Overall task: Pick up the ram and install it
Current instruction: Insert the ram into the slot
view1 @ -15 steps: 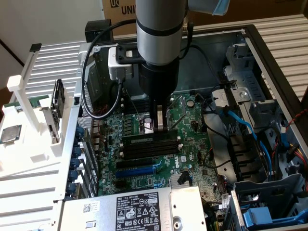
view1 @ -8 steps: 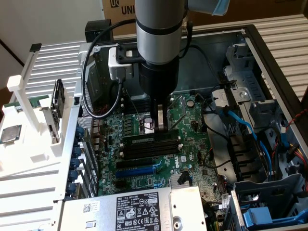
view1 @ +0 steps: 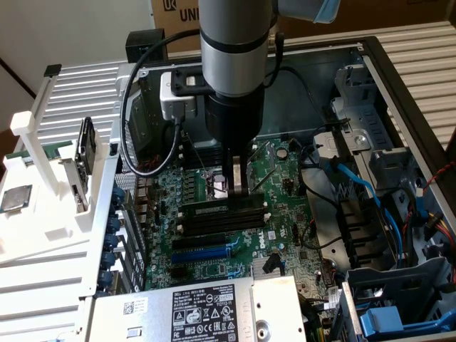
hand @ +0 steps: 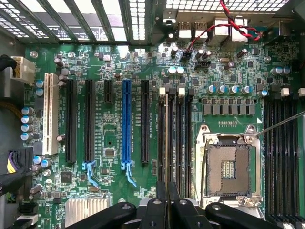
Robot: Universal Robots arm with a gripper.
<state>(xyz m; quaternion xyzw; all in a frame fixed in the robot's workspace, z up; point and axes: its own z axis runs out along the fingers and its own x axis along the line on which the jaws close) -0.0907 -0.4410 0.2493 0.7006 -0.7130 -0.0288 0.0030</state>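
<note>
Ribbed white panels flank an open case (view1: 399,71) that holds a green motherboard (view1: 214,267). Over the board's middle the arm (view1: 235,43) hangs straight down. Its gripper (view1: 239,191) sits low on the bank of black slots (view1: 221,222), which lies between the socket (hand: 228,167) and the blue slot (view1: 206,251). The ram (view1: 203,208) stands on edge along this bank, though which slot it is in cannot be told. The fingers (hand: 157,210) pinch its upper edge.
</note>
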